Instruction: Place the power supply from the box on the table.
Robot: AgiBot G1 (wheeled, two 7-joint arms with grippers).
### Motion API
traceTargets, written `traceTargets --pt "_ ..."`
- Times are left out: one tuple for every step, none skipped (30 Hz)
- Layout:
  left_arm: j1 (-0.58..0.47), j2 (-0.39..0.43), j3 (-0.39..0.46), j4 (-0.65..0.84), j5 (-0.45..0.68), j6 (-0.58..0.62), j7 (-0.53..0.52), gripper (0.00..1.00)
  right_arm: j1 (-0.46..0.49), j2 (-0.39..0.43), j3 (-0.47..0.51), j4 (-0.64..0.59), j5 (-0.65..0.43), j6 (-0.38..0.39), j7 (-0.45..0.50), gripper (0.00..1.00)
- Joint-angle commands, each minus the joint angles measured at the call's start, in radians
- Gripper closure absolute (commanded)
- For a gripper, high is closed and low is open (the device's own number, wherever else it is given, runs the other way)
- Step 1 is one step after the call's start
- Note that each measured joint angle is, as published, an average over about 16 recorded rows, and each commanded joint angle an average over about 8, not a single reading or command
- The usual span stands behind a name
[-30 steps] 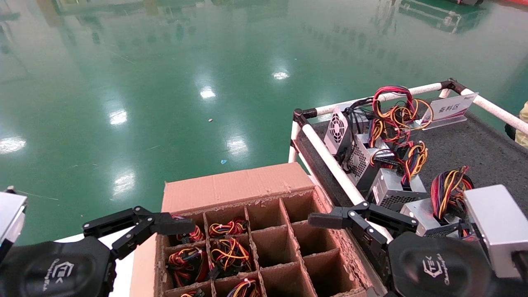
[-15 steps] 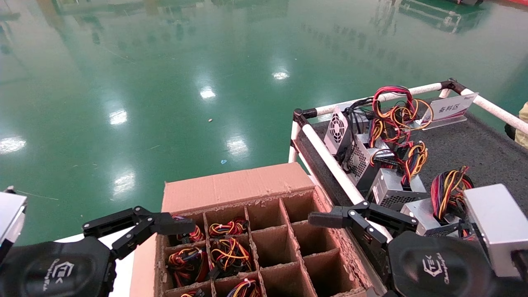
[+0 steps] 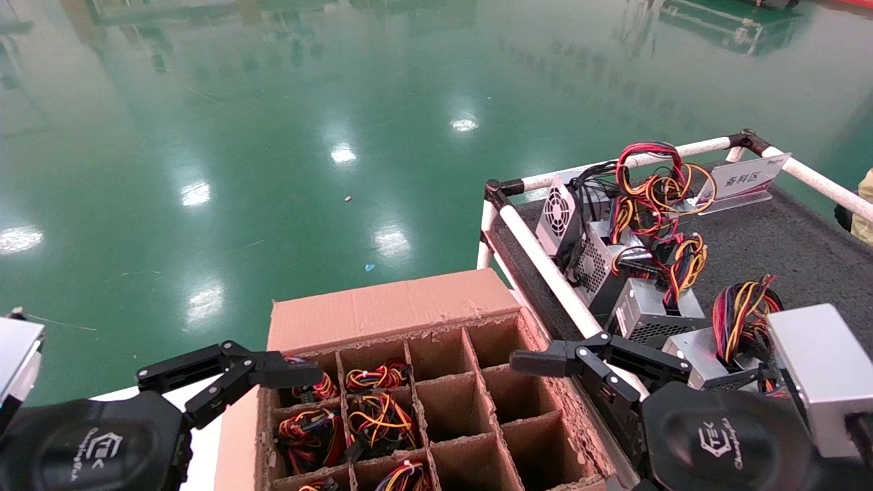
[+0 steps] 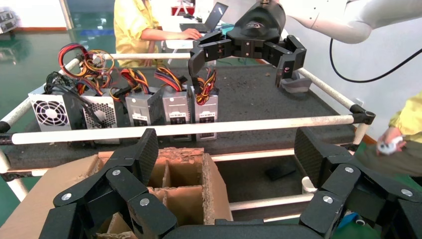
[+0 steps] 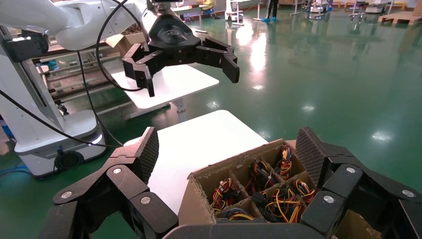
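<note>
The brown box with divider cells sits low in the head view. Its left cells hold wire bundles, its right cells are bare. A silver power supply with a loose red, yellow and black tangle stands at the far corner of the dark table, first in a row of units. My left gripper hovers open over the box's left edge, holding nothing. My right gripper hangs open over the box's right edge by the rail. The box lies under my right gripper and my left gripper.
White pipe rails edge the table, and a small white sign stands at its back. Several silver units with bundled wires line the near rail. A white tabletop lies left of the box. A person in yellow sits behind the table.
</note>
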Motion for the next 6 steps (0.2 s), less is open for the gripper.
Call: traceTargets --pt "0.000 0.000 0.000 0.000 0.000 0.000 0.000 0.00 0.000 0.000 0.000 0.000 0.000 0.000 0.000 0.00" --pt "0.000 0.000 0.000 0.000 0.000 0.000 0.000 0.00 0.000 0.000 0.000 0.000 0.000 0.000 0.000 0.00" --pt "0.000 0.000 0.000 0.000 0.000 0.000 0.000 0.00 0.000 0.000 0.000 0.000 0.000 0.000 0.000 0.00" --pt "0.000 0.000 0.000 0.000 0.000 0.000 0.000 0.00 0.000 0.000 0.000 0.000 0.000 0.000 0.000 0.00" --pt "0.000 0.000 0.000 0.000 0.000 0.000 0.000 0.00 0.000 0.000 0.000 0.000 0.000 0.000 0.000 0.00" --pt "0.000 0.000 0.000 0.000 0.000 0.000 0.000 0.00 0.000 0.000 0.000 0.000 0.000 0.000 0.000 0.00"
